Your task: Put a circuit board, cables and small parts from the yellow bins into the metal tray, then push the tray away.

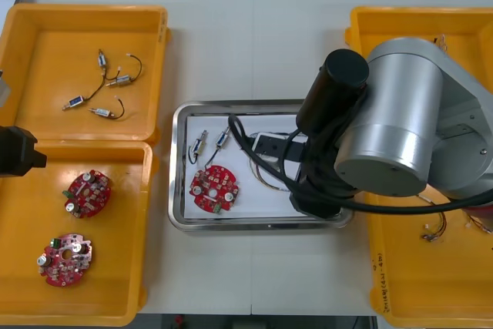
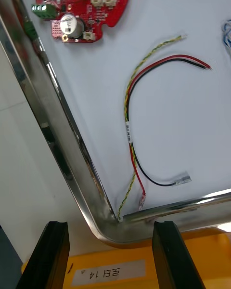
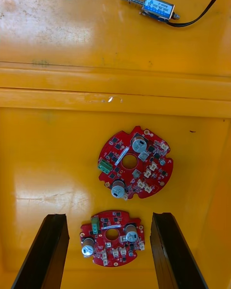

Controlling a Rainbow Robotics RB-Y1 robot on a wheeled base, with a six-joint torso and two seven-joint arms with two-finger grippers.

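Hovering at a corner of the metal tray (image 1: 179, 190), on the side toward the right-hand bins, the right end effector (image 2: 110, 226) has its black fingers apart and nothing between them. In the front view the right arm covers the tray's right half.

Tray contents:
- One circuit board (image 1: 214, 188) lies flat on the white inside, toward the left.
- Two small metal parts (image 1: 200, 146) sit side by side just beyond the board.
- A red, black and yellow cable bundle (image 2: 130, 125) lies loose, one end reaching into the corner by the right fingers.
- A blue and white cable (image 2: 226, 29) lies farther in, barely in sight.

The left end effector (image 3: 108, 216) is also spread and empty. It hangs above the near left yellow bin (image 1: 115, 283), where two spare boards (image 1: 86, 193) lie. The far left yellow bin (image 1: 46, 28) holds four spare parts (image 1: 108, 78) with black leads. The near right yellow bin (image 1: 400, 283) holds a few loose wires (image 1: 435, 229).

Progress, as a judgement: board, cables and parts are all in the tray, so loading looks done or close to it. The push is not yet made, since the tray sits mid-tabletop (image 1: 254, 44) between the bins. The right fingers are still well above the rim, not yet placed for it.
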